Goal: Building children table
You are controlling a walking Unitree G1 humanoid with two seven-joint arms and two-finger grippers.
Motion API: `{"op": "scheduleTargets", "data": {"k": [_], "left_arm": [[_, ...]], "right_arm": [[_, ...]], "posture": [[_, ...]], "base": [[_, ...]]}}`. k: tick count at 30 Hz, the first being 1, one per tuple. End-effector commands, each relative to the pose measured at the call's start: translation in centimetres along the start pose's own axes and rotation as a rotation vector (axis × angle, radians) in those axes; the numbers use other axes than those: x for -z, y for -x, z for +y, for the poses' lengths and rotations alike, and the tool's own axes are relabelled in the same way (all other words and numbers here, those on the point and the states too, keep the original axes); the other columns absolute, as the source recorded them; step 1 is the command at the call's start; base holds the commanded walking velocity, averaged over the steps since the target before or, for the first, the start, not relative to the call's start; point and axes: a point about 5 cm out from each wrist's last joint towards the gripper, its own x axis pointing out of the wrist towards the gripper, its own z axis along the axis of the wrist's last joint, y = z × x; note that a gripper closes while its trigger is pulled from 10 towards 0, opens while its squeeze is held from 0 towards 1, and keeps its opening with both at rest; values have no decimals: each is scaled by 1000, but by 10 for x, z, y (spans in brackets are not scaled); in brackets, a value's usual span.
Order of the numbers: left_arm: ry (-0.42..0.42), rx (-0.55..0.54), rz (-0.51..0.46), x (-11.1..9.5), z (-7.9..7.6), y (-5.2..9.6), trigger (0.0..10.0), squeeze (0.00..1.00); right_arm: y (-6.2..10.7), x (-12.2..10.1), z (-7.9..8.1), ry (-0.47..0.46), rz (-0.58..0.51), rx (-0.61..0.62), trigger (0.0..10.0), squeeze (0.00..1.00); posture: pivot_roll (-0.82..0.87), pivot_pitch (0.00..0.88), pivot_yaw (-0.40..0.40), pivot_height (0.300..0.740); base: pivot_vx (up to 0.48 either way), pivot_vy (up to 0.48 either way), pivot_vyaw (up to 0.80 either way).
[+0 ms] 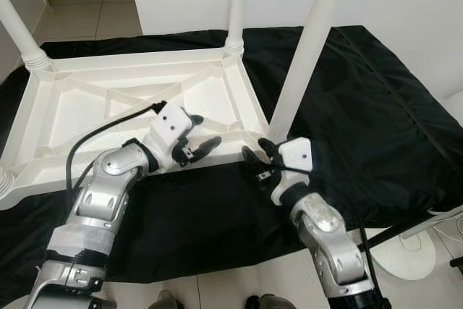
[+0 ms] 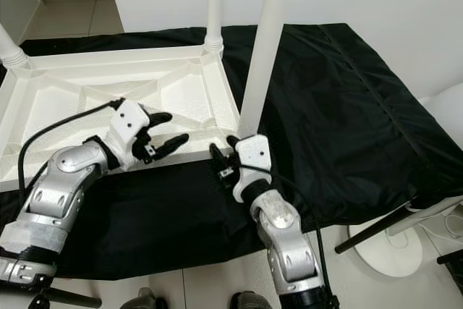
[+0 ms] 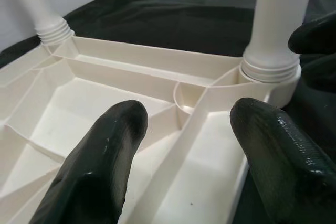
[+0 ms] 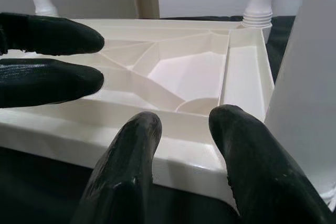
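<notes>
Nearest to the robot, the right gripper (image 1: pixel 255 153) sits at the near corner of the upturned white plastic tabletop (image 1: pixel 87 103), its two black fingers spread apart and holding nothing, just beside the foot of the near right leg (image 1: pixel 307 48). This leg stands upright in its corner socket, and in the left wrist view its threaded collar seems fully seated (I cannot confirm how tight it is). A little to the left, the left gripper (image 1: pixel 199 148) hovers over the ribbed underside of the tabletop near the same edge, its fingers (image 3: pixel 100 166) also open and empty.

The tabletop lies upside down on a black cloth (image 1: pixel 362 106) that covers a raised work surface. Further away, the far right leg (image 1: pixel 236 5) and the far left leg (image 1: pixel 18 34) are already standing in their sockets. At the near left corner a piece of white leg (image 1: pixel 3 182) shows at the picture edge, but too little to judge it.

So at least three legs appear mounted. I judge the assembly nearly finished; what is left is probably checking the legs and turning the table upright.
</notes>
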Motion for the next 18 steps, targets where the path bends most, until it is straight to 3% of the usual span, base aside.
{"op": "scheduleTargets", "data": {"k": [1,8,12,18], "left_arm": [[27,-157,-18,-1,8,-1,10000,0],[66,-145,-44,-6,6,-8,10000,0],[236,-67,-122,-20,-3,-20,10000,0],[338,0,-164,-31,-10,-17,10000,0]], "right_arm": [[-1,3,-11,-40,19,-25,10000,0],[-2,-2,-34,-72,18,-69,10000,0],[-5,-8,-63,-32,52,-187,10000,0],[-10,-11,-85,-56,59,-190,10000,0]], "posture": [[-44,53,-11,740],[-49,49,-6,740],[-55,46,0,740],[-55,51,9,740]], "base": [[0,0,0],[0,0,0],[0,0,0],[0,0,0]]}}
